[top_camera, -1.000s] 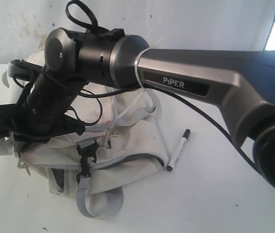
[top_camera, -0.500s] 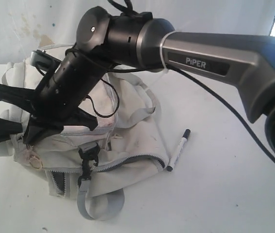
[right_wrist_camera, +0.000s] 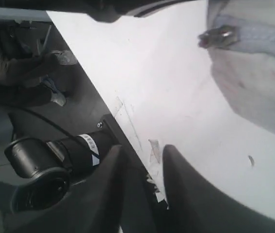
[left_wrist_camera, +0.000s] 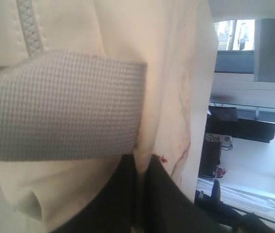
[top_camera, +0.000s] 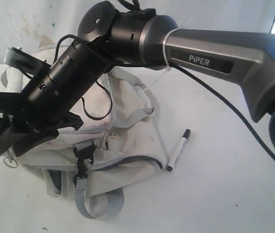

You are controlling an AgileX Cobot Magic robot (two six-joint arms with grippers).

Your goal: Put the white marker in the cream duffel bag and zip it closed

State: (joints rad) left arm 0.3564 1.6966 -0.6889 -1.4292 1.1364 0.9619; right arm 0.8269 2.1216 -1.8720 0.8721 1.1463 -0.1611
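white marker (top_camera: 178, 150) flat on table (top_camera: 215, 194), just beside cream duffel bag (top_camera: 127, 145) at its 3 o'clock, cap toward 1 | likely light, rigid, slick, may roll; pinch mid-barrel | right claw (right_wrist_camera: 149, 179) part-open, empty | left claw (left_wrist_camera: 139, 194) closed, seemingly pinching bag fabric
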